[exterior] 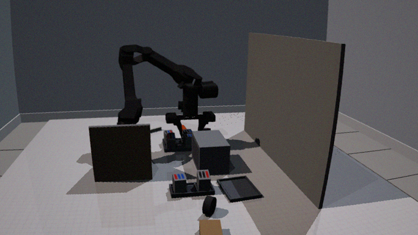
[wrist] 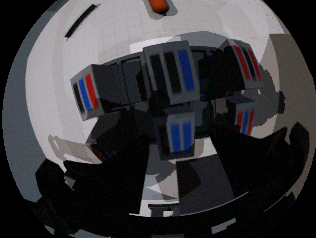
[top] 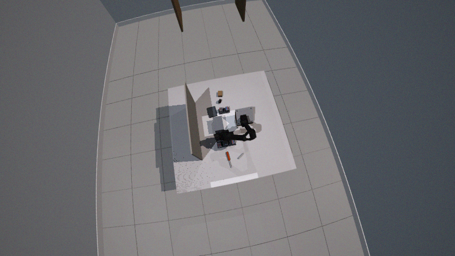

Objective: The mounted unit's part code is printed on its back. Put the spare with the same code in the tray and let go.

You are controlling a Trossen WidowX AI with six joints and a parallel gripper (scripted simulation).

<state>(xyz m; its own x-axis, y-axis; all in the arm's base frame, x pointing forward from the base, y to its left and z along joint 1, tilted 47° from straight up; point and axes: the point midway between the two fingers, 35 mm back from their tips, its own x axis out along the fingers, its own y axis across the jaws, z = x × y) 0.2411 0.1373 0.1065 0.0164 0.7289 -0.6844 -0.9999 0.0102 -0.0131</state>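
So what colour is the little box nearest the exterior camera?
Tan-brown box, seen best in the exterior view.
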